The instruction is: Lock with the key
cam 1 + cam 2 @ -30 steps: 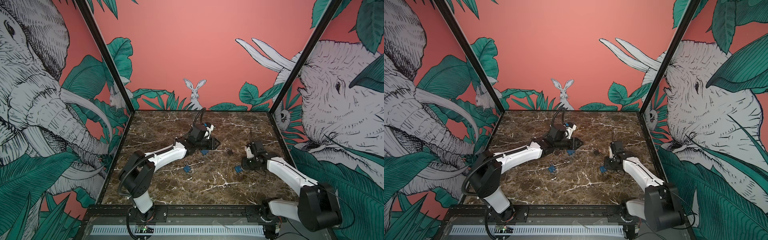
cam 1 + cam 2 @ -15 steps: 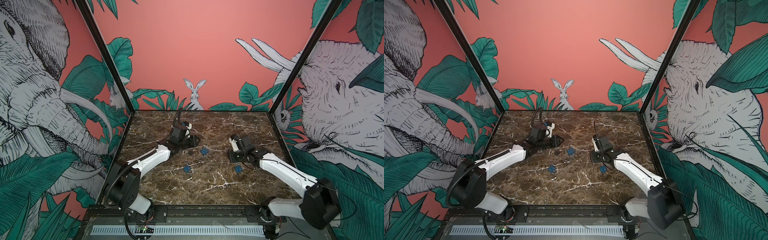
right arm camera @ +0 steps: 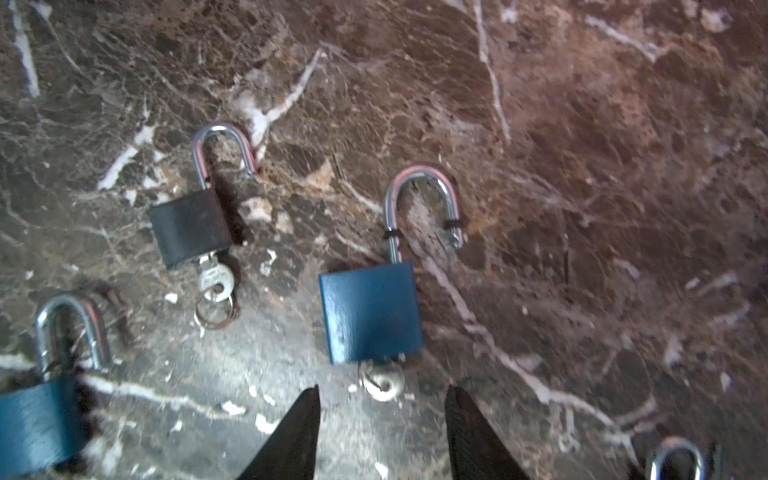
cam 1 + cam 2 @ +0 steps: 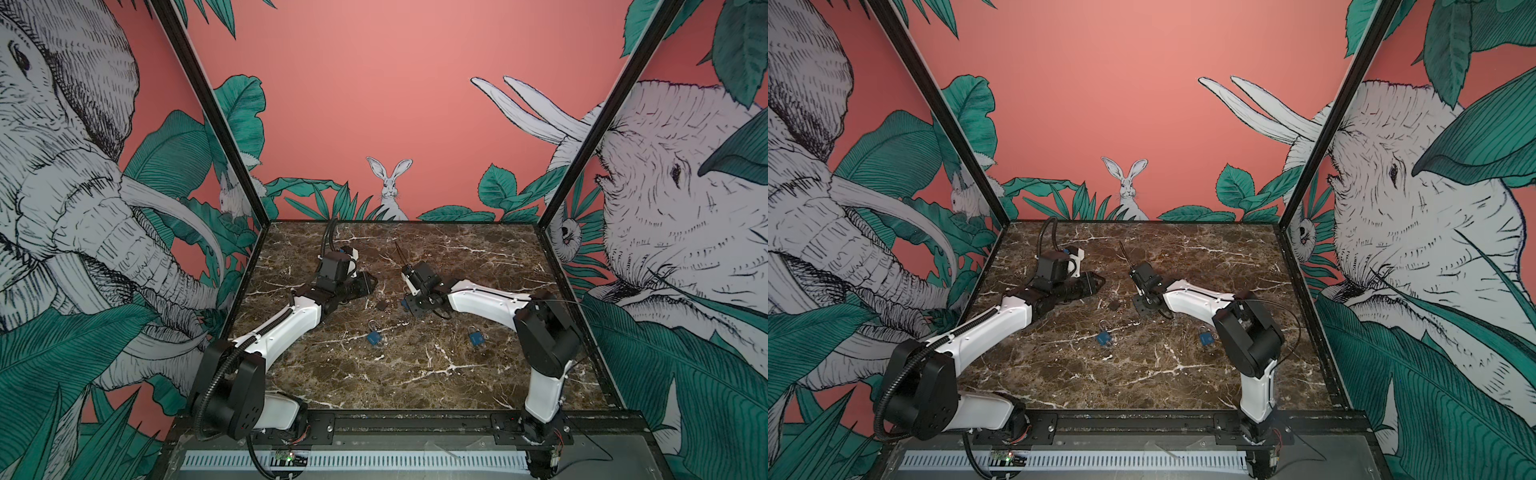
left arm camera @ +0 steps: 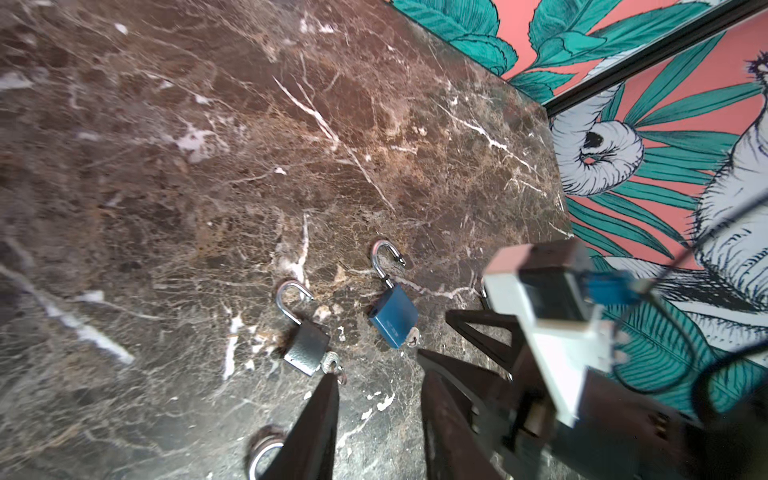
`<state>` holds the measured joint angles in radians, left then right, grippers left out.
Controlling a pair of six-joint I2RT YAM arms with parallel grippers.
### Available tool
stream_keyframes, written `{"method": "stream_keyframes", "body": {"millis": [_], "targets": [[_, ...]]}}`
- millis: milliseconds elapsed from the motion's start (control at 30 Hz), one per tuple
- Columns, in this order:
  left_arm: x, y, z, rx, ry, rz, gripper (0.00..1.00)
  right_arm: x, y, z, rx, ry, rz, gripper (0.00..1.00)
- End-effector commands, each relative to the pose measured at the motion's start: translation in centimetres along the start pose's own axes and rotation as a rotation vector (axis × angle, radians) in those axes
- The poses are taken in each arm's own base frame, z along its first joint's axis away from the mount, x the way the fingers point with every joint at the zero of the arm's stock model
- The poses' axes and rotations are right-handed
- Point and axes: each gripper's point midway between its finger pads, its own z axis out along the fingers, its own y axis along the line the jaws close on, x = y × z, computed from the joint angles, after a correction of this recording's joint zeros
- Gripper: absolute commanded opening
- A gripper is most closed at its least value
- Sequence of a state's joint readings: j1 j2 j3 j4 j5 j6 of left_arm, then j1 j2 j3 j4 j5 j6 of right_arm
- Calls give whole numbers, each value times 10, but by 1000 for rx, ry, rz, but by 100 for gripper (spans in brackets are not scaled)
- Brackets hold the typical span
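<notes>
Several small padlocks lie on the marble with their shackles open. In the right wrist view a blue padlock (image 3: 370, 311) has a silver key (image 3: 382, 380) in its base. My right gripper (image 3: 382, 400) is open just short of that key, with nothing between its fingertips (image 3: 309, 401). A dark padlock (image 3: 191, 226) with its own key (image 3: 214, 280) lies beside it. In the left wrist view my left gripper (image 5: 380, 384) is open and empty, close to the dark padlock (image 5: 305, 343) and the blue padlock (image 5: 392, 318). In both top views the left gripper (image 4: 365, 284) and right gripper (image 4: 409, 301) face each other mid-table.
Two more blue padlocks (image 4: 374, 337) (image 4: 477, 338) lie nearer the front of the marble table (image 4: 415, 382). The dark padlock (image 4: 1113, 306) sits between the two grippers. Patterned walls close in the back and both sides. A black rail (image 4: 395, 424) runs along the front edge.
My right gripper has swung left to the middle of the table and its jaws have widened. The left gripper has drawn back to the left, off the padlocks.
</notes>
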<state>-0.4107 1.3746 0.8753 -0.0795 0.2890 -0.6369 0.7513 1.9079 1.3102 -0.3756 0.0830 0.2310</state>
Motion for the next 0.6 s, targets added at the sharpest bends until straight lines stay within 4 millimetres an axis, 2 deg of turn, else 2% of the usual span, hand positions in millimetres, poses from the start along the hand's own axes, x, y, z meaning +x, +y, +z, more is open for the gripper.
{"method": "stream_keyframes", "body": {"millis": [0,300,567], "targets": [[5,12,-5,-17,10,-16,36,-18,-4,6,51,-9,-51,51],[4,24,-1,-11,9,-51,36,-15,2,30,54,61,-94,54],[4,26,6,12,12,-86,36,-2,5,35,34,103,-97,58]]}}
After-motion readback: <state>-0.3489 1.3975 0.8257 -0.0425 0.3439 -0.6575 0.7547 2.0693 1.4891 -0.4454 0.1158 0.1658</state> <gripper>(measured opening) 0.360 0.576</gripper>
